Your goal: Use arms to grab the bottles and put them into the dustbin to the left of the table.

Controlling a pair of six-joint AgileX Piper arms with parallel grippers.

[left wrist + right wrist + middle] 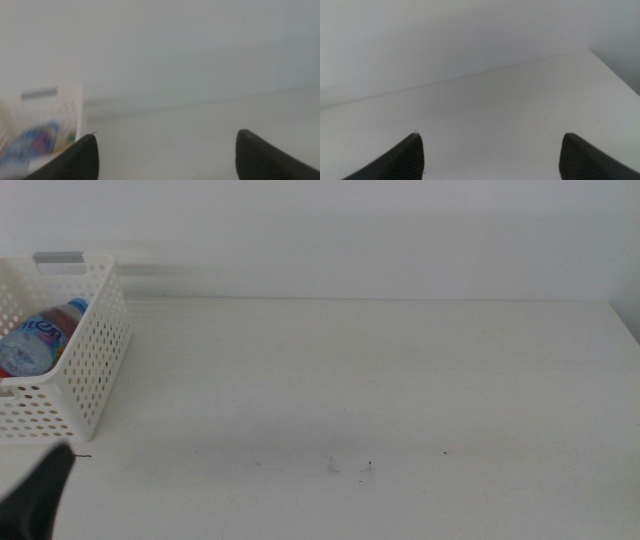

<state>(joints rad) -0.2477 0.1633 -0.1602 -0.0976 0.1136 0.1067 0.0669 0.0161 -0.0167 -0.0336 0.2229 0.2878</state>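
- Nearest, the left gripper shows as a dark tip at the bottom left corner of the middle view; in its wrist view the jaws stand wide apart, holding nothing.
- The right gripper is out of the middle view; its jaws also stand wide over the bare white worktop.
- Farther left, the white perforated dustbin holds a blue-capped bottle lying inside.

White table, dustbin at left
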